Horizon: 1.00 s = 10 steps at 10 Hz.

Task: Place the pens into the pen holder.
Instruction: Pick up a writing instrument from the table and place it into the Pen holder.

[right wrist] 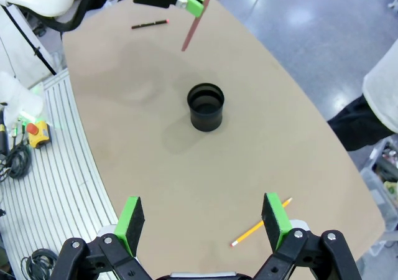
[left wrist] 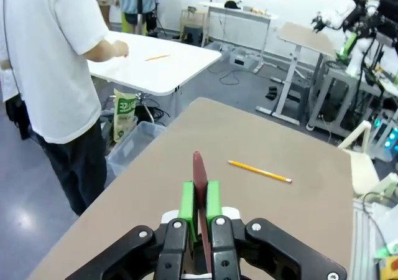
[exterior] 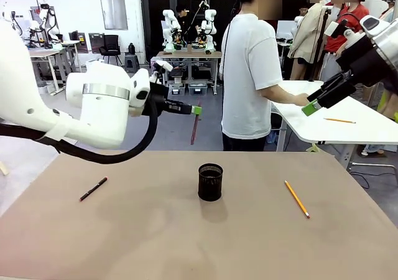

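Front view: my left claw (exterior: 196, 110) grips the reddish-brown pen (exterior: 194, 129) high left of the pen holder (exterior: 211, 182); my right claw (right wrist: 203, 214) gapes, high right.

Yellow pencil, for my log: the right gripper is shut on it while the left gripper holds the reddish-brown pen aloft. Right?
No: in the right wrist view the right gripper is open, the yellow pencil lying on the table. The rest holds.

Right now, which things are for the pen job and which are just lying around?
For the job: reddish-brown pen in left gripper, black red-ended pen, yellow-orange pencil, black mesh cup.
Lying about: stray pencil on far white table, green-and-white bag under it.
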Tool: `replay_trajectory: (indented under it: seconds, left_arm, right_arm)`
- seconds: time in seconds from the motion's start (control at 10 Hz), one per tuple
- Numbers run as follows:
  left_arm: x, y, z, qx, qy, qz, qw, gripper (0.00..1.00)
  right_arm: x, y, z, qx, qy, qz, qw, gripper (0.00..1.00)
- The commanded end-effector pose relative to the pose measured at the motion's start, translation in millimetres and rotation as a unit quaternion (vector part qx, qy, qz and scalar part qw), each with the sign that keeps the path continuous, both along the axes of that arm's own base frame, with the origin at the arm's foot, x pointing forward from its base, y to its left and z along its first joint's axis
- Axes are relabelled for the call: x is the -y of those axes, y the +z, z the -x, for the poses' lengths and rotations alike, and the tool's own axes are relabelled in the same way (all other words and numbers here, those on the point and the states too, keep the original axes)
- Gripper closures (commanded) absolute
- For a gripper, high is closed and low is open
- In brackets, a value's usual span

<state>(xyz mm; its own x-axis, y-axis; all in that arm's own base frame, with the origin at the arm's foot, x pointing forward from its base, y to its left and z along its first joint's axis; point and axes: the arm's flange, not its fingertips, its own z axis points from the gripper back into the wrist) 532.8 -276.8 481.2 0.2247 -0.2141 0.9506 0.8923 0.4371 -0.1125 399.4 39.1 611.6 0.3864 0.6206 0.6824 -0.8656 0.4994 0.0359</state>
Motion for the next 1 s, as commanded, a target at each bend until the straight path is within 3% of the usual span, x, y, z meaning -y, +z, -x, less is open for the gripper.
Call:
replay_trajectory:
  seconds: [0.0, 0.2, 0.5, 0.9]
  left_arm:
    - [19, -27, -11, 0.073, -0.031, 0.012, 0.997, 1.00]
    - [32, -47, -16, 0.084, -0.055, -0.004, 0.995, 1.00]
    - [46, -77, -20, 0.118, -0.086, 0.030, 0.989, 1.00]
    - [52, -96, -15, 0.098, -0.117, 0.056, 0.987, 1.00]
  right_arm:
    - [0, 1, -1, 0.003, 0.007, -0.009, 1.000, 0.00]
    - [0, 1, -1, 0.003, 0.007, -0.009, 1.000, 0.00]
    - [0, 1, -1, 0.003, 0.007, -0.009, 1.000, 0.00]
    - [0, 1, -1, 0.003, 0.007, -0.009, 1.000, 0.00]
